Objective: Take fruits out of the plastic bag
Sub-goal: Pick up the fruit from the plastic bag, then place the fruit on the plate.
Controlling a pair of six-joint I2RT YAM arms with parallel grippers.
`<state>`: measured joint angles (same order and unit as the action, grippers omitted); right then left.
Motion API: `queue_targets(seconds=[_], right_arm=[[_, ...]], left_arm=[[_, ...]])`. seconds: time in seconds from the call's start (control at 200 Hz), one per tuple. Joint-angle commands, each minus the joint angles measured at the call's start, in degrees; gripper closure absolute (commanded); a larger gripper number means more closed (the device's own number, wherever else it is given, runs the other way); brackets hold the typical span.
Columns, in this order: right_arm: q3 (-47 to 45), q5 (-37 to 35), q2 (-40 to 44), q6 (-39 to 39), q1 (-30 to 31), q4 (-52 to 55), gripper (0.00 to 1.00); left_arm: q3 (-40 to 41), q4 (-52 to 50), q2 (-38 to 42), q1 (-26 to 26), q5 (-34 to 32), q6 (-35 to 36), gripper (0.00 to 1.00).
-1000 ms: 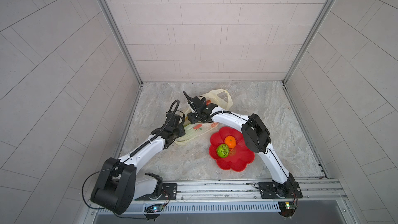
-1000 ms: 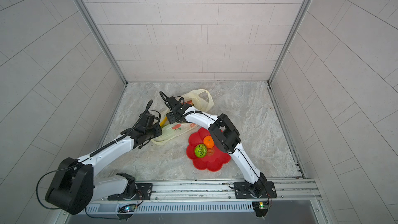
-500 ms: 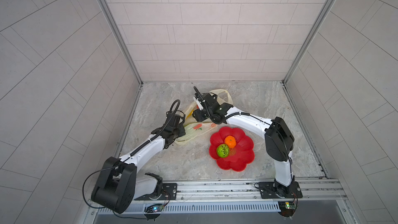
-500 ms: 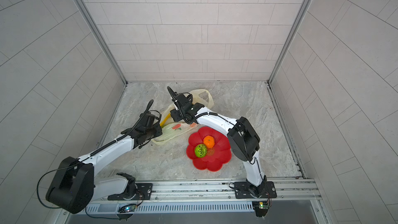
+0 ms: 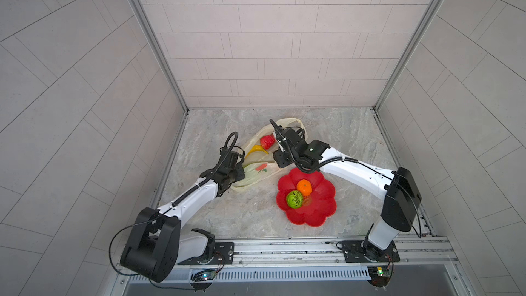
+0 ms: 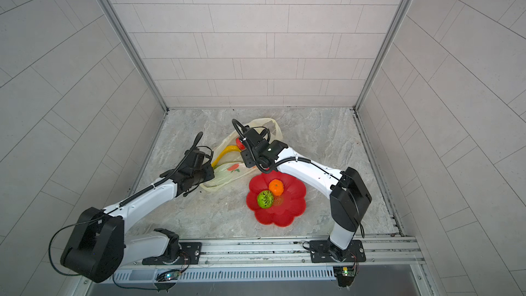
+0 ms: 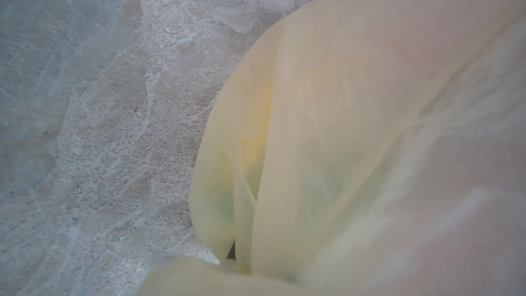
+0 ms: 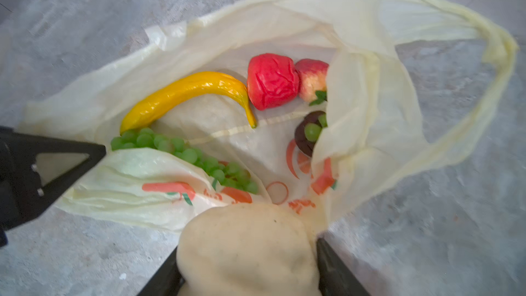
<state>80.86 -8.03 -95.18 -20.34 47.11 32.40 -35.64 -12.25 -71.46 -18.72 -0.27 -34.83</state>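
Note:
The plastic bag [image 5: 257,176] lies open on the stone floor, pale yellow with orange prints. My left gripper [image 5: 240,172] is shut on its bottom end; bag film [image 7: 341,109] fills the left wrist view and hides the fingers. My right gripper [image 8: 247,249] is shut on a cream bulb [image 8: 244,229], just off the bag's mouth and near the plate. Inside the bag lie a yellow banana [image 8: 185,92], a red piece [image 8: 271,81], a pinkish piece [image 8: 311,79], green grapes [image 8: 182,149] and a dark mangosteen [image 8: 306,138].
A red flower-shaped plate [image 5: 313,212] sits to the right of the bag and holds an orange [image 5: 304,187] and a green kiwi-like ball [image 5: 294,199]. Tiled walls close in the left, back and right sides. A metal rail runs along the front.
My right gripper has drawn back out of the bag, to the right and toward the plate. The left arm and the bag's bottom end have stayed put.

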Motion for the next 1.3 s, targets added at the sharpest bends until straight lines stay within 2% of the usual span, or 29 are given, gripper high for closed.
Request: queue_targets(seconds=[0.0, 0.285, 0.635, 0.826, 0.996, 1.296], right_arm=[[-3.82, -8.40, 3.84, 0.50, 2.08, 9.01, 0.38], [-13.19, -13.21, 11.83, -4.12, 6.12, 16.75, 0.38], [-23.23, -10.99, 18.16, -12.04, 8.26, 19.62, 0.38], [-25.05, -11.91, 16.83, -13.50, 8.26, 19.60, 0.37], [-25.50, -9.85, 13.42, -13.84, 8.26, 17.65, 0.37], [-23.39, -16.79, 8.76, -12.43, 8.26, 20.59, 0.36]], left_arm=[[0.13, -0.31, 0.26, 0.40, -1.22, 1.08, 0.81], [0.08, -0.87, 0.70, 0.39, -2.25, 1.34, 0.81], [0.10, -1.02, 1.16, 0.44, -2.48, 1.43, 0.81], [0.10, -0.98, 1.32, 0.46, -2.42, 1.43, 0.81], [0.04, -1.11, 1.31, 0.39, -2.45, 1.62, 0.81], [-0.02, -1.36, 1.67, 0.43, -2.46, 1.69, 0.81]])
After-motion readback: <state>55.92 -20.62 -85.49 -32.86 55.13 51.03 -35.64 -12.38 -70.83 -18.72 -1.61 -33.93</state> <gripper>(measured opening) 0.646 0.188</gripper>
